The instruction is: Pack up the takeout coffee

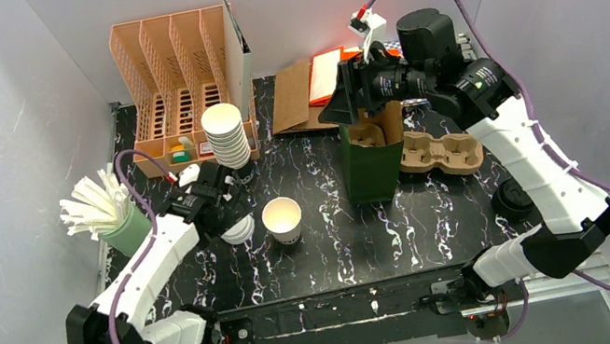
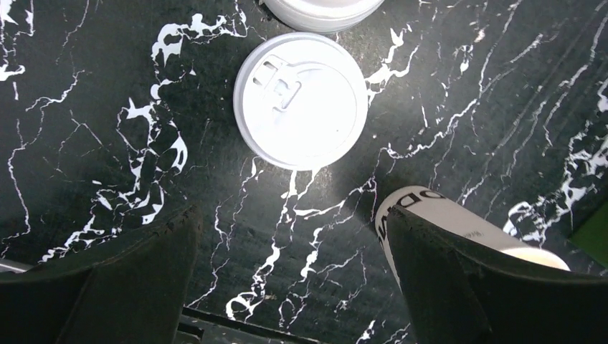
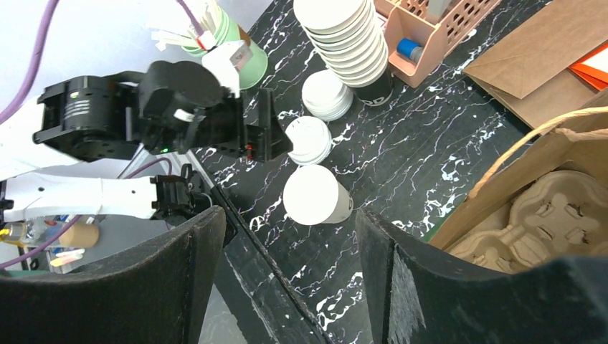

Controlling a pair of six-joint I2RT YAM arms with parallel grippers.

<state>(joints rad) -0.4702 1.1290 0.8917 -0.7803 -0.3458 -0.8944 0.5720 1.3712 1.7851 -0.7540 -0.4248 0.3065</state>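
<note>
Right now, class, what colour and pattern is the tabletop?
The tabletop is black with white marble-like veining; the left wrist view shows it best.

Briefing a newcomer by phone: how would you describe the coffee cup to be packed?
On the black marbled table, look left of the green bag, near the middle. The coffee cup stands there alone, upright and lidless, unlike the tall nested stack by the peach organizer.

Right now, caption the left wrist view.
Open left gripper hovers above a round white plastic lid on black marbled table.
</note>
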